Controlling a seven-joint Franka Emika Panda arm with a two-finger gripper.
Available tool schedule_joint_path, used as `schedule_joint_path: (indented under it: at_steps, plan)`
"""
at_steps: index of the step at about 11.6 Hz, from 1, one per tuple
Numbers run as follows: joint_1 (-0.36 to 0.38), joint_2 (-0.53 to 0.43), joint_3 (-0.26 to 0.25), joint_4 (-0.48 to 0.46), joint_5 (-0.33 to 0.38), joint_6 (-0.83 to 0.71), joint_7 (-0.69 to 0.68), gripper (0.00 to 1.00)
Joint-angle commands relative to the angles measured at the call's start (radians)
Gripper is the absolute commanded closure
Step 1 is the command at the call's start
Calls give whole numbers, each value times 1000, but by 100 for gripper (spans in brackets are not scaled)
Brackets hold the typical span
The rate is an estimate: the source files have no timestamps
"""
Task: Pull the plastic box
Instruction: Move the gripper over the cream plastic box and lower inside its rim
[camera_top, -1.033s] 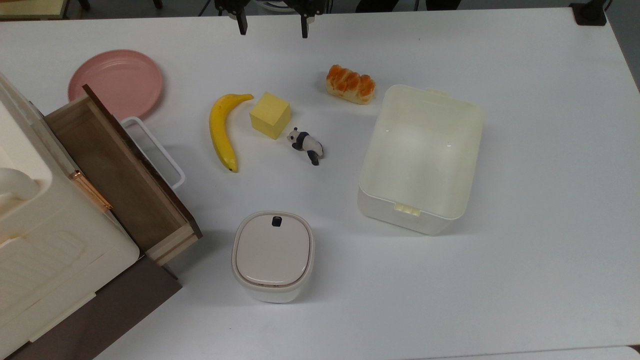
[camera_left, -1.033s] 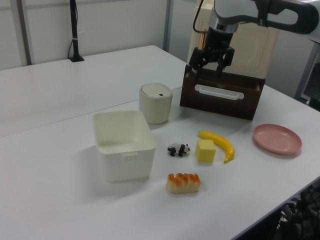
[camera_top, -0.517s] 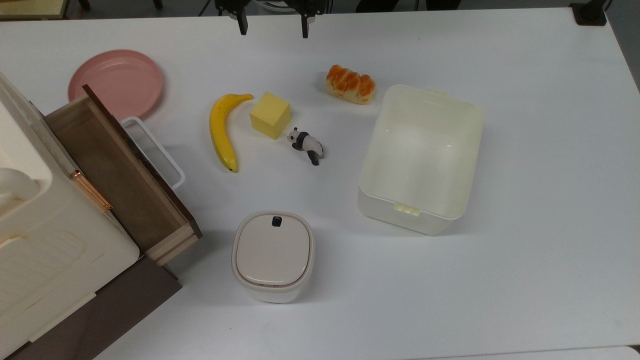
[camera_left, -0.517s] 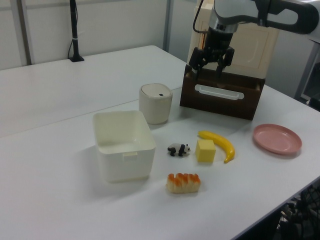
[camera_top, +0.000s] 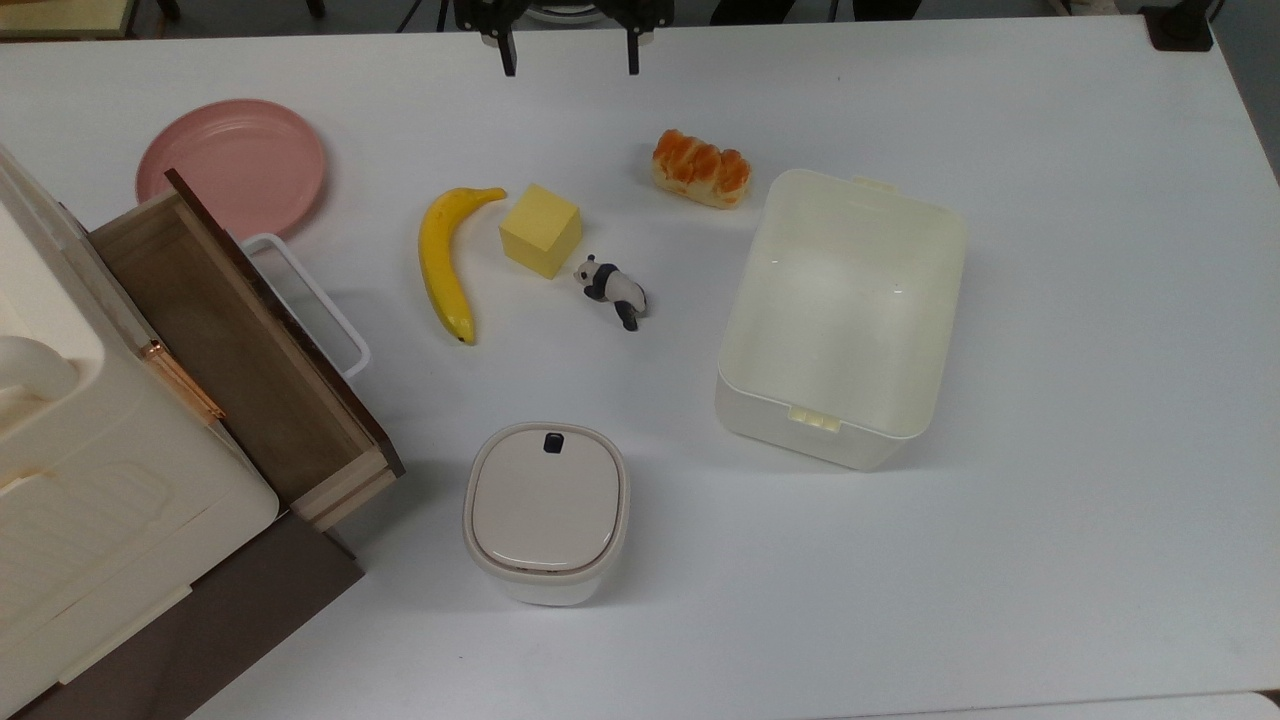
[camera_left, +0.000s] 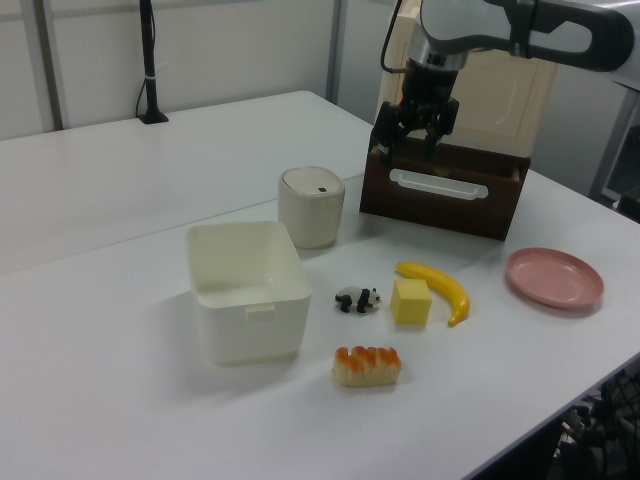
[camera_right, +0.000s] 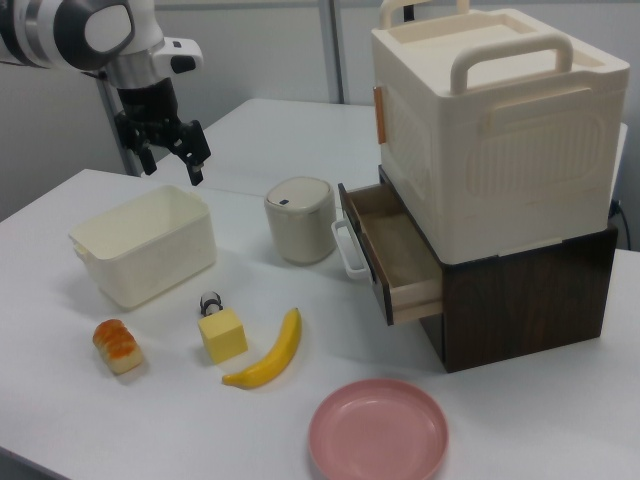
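Note:
The plastic box (camera_top: 845, 300) is a large cream-white lidless tub standing empty on the white table, at the top view's right. It also sits at the left view's left (camera_left: 255, 330) and the right view's left (camera_right: 145, 250). My gripper (camera_top: 571, 62) hangs open and empty at the top view's upper edge, well apart from the box. In the left view the gripper (camera_left: 408, 142) is high in the air in front of the cabinet. In the right view the gripper (camera_right: 172, 162) hovers above the box's far end, touching nothing.
A bread roll (camera_top: 702, 168) lies close to the box's near corner. A panda figure (camera_top: 612, 288), yellow block (camera_top: 540, 230) and banana (camera_top: 443, 262) lie mid-table. A lidded container (camera_top: 546, 512), pink plate (camera_top: 232, 165) and cabinet with open wooden drawer (camera_top: 230, 350) stand at the top view's left.
The gripper has shifted a little toward the top view's right, staying open. The objects on the table have not moved.

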Motion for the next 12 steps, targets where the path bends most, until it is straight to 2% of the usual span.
schedule_joint_path:
  at_steps: [1,2,4,6,7,12]
  plan:
    - [0,3,78,-20,-2,15,-426,0]
    - [0,21,109,-15,4,15,-551,0]
    - [13,41,149,-14,-1,42,-665,0]
    - [42,139,204,18,-4,164,-685,0]
    - [61,196,210,43,-5,206,-688,0]
    - [81,301,253,51,-143,278,-829,0]
